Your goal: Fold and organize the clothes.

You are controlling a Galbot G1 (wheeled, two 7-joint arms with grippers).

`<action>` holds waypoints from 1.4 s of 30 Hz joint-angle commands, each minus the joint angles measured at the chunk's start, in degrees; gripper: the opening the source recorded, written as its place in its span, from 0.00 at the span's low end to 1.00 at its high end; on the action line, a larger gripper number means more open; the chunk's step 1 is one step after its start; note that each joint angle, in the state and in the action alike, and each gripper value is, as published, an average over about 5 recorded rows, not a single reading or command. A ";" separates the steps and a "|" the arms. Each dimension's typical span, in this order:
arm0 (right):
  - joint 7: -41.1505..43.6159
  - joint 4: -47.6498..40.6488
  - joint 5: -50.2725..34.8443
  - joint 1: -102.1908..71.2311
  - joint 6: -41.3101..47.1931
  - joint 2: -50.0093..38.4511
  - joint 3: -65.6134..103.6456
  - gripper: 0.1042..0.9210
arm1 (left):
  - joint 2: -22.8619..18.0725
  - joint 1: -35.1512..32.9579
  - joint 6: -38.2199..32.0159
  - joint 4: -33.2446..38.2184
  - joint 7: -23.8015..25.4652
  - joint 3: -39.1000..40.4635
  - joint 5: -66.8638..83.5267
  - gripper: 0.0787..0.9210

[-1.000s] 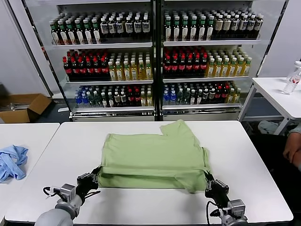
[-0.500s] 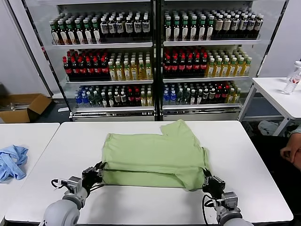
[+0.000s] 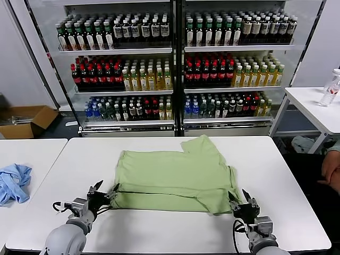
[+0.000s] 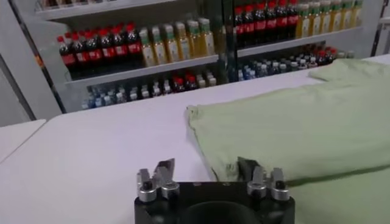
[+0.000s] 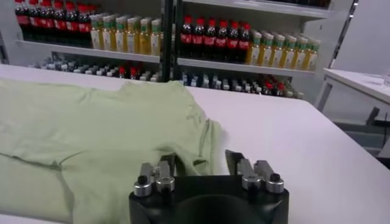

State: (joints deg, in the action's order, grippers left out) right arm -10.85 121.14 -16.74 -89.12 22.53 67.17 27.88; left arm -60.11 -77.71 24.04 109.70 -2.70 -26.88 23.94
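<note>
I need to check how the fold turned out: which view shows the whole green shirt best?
The head view: the green shirt lies flat on the white table with every edge visible, the left gripper and right gripper open at its near corners. The left wrist view shows much of its left and far parts; the right wrist view only its right side.

The shirt (image 3: 172,178) lies on the table (image 3: 276,175) between the two hands, ahead of both. The left hand (image 3: 99,193) sits just off its near left corner, the right hand (image 3: 245,202) just off its near right corner, fingers spread. A cloth (image 3: 13,180) lies well left of the left hand.
</note>
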 commanded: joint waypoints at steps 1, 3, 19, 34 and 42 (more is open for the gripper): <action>-0.36 2.22 -1.05 -3.30 0.30 0.08 1.33 0.84 | 0.39 -5.15 1.20 6.38 -0.70 -1.17 4.50 0.86; -0.45 1.13 -1.11 -3.22 0.36 0.33 0.86 0.87 | 0.29 -6.76 2.13 7.91 -0.63 -1.15 4.26 0.87; -1.03 -3.05 -3.60 -1.17 1.04 0.76 -1.86 0.71 | -0.63 -7.74 6.46 4.81 -2.98 -1.48 0.21 0.76; -0.10 -3.42 -3.87 -0.32 0.41 0.65 -2.50 0.18 | -1.08 -7.92 6.05 4.07 -1.74 -1.13 -0.42 0.25; 0.26 2.36 -3.86 -4.79 0.55 -0.09 -1.49 0.02 | -0.71 -10.11 5.78 7.31 -1.44 -1.67 -2.25 0.02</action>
State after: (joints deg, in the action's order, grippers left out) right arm -10.61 119.88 -20.37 -91.25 23.04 67.16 26.21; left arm -60.75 -86.34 29.55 115.08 -4.26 -28.41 22.75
